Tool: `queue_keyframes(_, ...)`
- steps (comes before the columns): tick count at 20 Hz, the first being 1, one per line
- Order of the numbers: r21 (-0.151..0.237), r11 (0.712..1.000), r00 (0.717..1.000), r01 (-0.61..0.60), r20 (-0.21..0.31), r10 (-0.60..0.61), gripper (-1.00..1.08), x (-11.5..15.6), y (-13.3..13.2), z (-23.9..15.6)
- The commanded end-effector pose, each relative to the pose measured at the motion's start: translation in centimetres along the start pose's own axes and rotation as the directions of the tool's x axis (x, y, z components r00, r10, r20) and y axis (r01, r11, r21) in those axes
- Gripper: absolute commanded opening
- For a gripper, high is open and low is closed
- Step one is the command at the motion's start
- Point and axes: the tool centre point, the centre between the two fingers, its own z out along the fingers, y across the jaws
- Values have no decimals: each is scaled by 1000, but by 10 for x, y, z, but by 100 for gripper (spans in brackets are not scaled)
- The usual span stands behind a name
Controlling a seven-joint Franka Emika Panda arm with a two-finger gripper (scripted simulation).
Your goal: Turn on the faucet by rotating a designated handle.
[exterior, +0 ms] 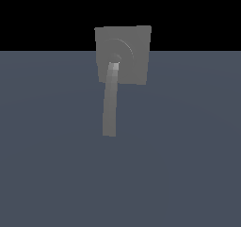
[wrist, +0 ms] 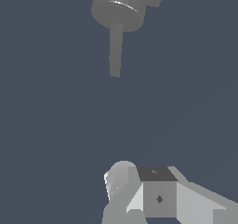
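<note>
The faucet (exterior: 137, 56) is a matte grey square plate with a raised round hub, standing at the far middle of the exterior view. Its handle (exterior: 110, 106), a long slim grey bar paler at the hub end, reaches from the hub toward the camera with a slight curve. In the wrist view the faucet (wrist: 118, 9) shows its round hub, and the handle (wrist: 115, 51) sticks out from it, foreshortened. The gripper fingers show at the bottom of the wrist view, and nothing touches the handle.
A flat blue-grey floor (exterior: 188, 150) spreads around the faucet. Glossy white-and-grey robot arm parts (wrist: 158, 197) appear in the wrist view, well apart from the faucet.
</note>
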Motion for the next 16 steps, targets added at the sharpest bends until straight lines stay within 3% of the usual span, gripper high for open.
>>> queue_keyframes(1,0,1000,1000,0,0,0,-100,0,0,0)
queue_keyframes(16,-51,998,999,30,-38,-32,-100,5,4,-12)
